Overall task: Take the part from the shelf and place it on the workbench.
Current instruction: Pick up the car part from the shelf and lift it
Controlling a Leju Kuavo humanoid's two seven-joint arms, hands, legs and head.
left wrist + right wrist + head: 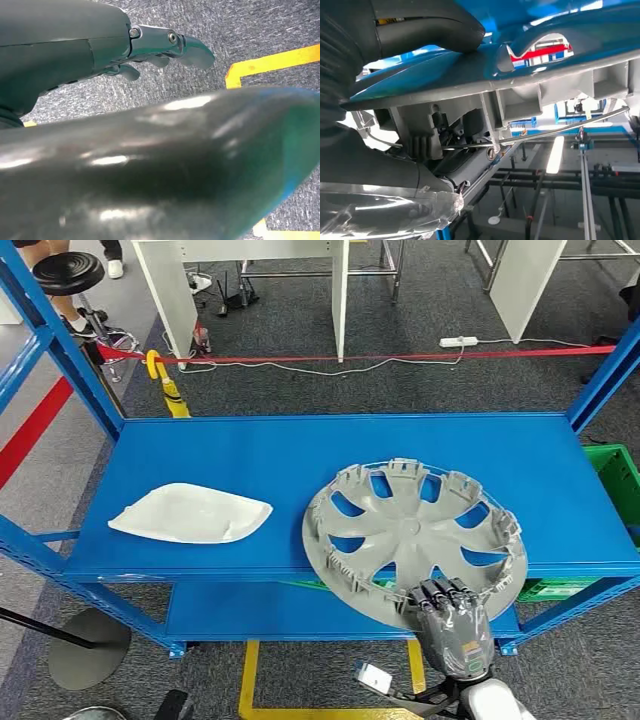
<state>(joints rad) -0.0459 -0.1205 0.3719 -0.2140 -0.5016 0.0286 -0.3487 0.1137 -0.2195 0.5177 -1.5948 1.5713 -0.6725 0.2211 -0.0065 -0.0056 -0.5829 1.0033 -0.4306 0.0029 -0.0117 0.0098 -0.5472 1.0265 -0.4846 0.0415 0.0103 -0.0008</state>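
Right hand gripping wheel cover at overhanging rim, for lifting off shelf; left hand fingers loosely apart, holding nothing.

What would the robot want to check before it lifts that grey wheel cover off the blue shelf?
1. Right robot hand on the wheel cover: ok, fingers lie over its near rim.
2. Thumb under the rim: ok, per the right wrist view.
3. Grip firm enough: cannot tell.
4. Cover free to lift: ok, its near edge overhangs the blue shelf.
5. White part out of the way: ok, it lies apart.
6. Left robot hand free: ok, it holds nothing, over the carpet.
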